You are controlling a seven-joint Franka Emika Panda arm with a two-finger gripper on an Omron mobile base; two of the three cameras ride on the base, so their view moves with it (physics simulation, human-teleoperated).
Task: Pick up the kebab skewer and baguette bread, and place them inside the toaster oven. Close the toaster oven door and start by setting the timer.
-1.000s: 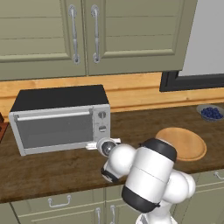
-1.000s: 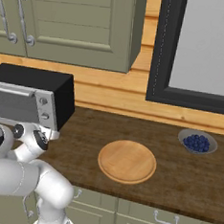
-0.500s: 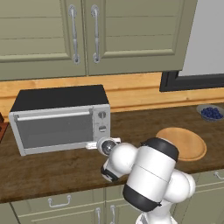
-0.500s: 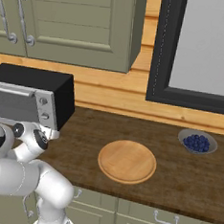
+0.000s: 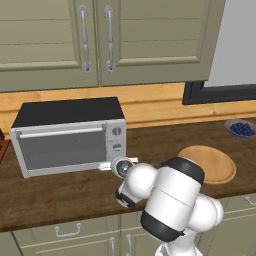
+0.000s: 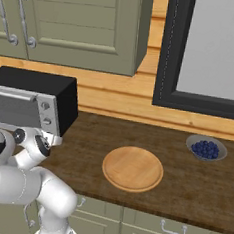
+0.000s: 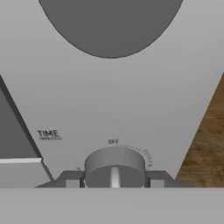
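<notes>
With the oven [image 5: 70, 135] door [image 5: 62, 149] shut, the timer step is in hand: the pincer [image 7: 113, 183] brackets the TIME knob [image 7: 114, 167], its tips apparently clenched on it, and turning the knob off OFF comes next.

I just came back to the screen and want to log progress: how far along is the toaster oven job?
Nearly finished, it looks. The toaster oven door is shut, and no skewer or baguette shows on the counter, though the glass does not reveal them inside. In hand: the gripper sits at the timer knob, a finger on each side, below the TIME label. Left: turning it off the OFF mark.
</notes>
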